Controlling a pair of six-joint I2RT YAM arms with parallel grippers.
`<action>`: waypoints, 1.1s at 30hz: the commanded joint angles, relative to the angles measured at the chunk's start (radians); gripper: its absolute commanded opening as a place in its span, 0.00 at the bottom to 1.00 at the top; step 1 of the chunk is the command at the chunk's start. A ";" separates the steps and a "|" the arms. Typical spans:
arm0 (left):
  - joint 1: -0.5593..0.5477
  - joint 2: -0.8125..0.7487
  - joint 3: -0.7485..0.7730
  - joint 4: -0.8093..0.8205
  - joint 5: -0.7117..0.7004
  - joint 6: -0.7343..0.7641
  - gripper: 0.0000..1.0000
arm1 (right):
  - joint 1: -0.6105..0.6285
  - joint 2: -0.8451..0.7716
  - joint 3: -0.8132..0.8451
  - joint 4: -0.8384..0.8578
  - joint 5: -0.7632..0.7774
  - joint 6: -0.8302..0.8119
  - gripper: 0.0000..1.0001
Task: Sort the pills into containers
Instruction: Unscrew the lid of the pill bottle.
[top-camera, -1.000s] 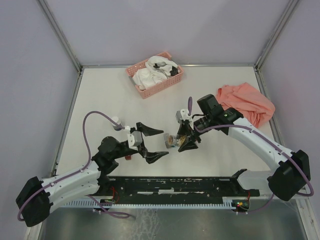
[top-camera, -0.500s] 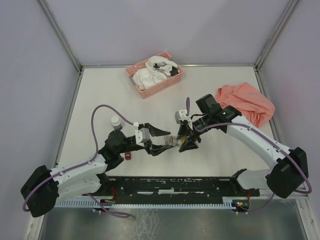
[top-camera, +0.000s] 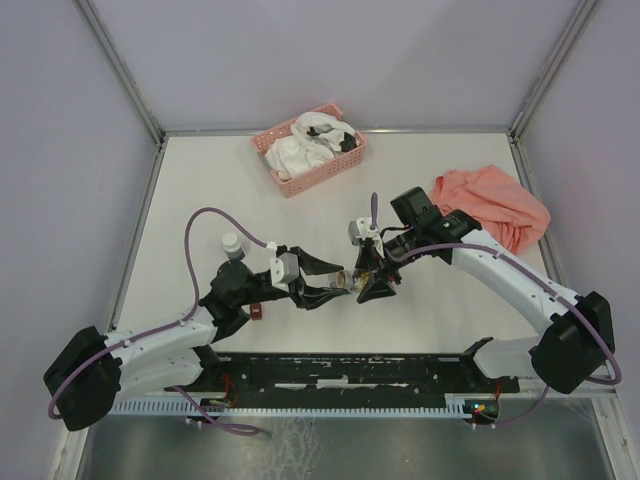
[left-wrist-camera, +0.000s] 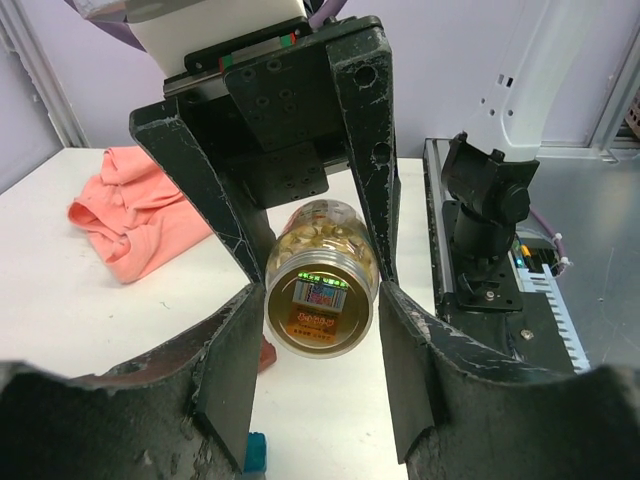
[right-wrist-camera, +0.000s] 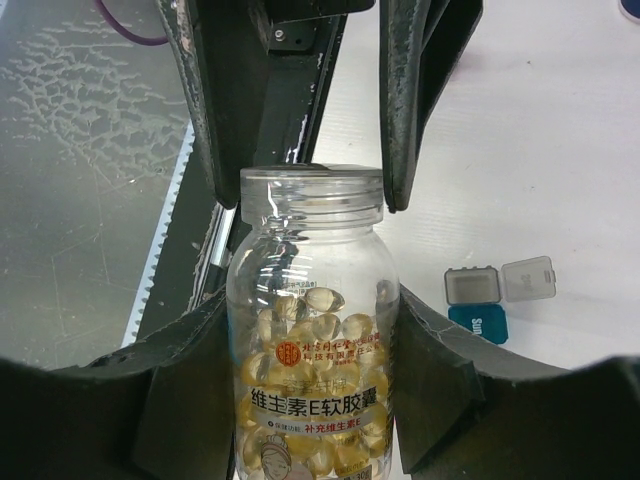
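Right gripper (top-camera: 366, 278): clamped on the body of the jar (right-wrist-camera: 312, 400), one finger on each side. Jar carried clear of the table (top-camera: 200, 190), lying roughly level, neck turned toward the other arm.

Left gripper (top-camera: 341, 282): fingers (left-wrist-camera: 225, 370) set either side of the jar's neck, very close to it in both wrist views. Pressing or just short of it, cannot tell.

Jar: clear, threaded neck showing in the right wrist view. Red and yellow print on the body. Round end with a barcode facing the left wrist camera.

Pills (right-wrist-camera: 322, 318): yellow-amber capsules, all heaped inside the jar, which hangs between the two grippers over the near half of the table.

Grey box (right-wrist-camera: 471, 285): on the table, right of the jar in the right wrist view. Pale lid (right-wrist-camera: 528, 278) flat on the table, touching its side.

Teal box (right-wrist-camera: 478, 322): just below the grey box in that view, white lettering on top, near edge hidden by a finger.

Dark red box (top-camera: 257, 312): on the table close to the left arm, well apart from the jar.

Basket (top-camera: 318, 178): pink, slatted, at the far edge of the table, with white things (top-camera: 315, 140) piled inside.

Cloth (top-camera: 490, 205): salmon, crumpled, at the far right of the table, behind the right arm.

White piece (top-camera: 232, 243): small, on the table beside the left arm, too small to name.
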 joint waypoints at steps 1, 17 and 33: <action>-0.002 0.009 0.037 0.062 0.014 -0.036 0.56 | -0.003 0.001 0.051 0.016 -0.020 0.013 0.02; -0.004 0.000 0.021 0.047 -0.143 -0.457 0.03 | -0.003 -0.001 0.040 0.071 0.029 0.086 0.02; -0.130 -0.093 0.149 -0.477 -0.615 -0.914 0.03 | -0.014 -0.001 0.026 0.133 0.076 0.168 0.02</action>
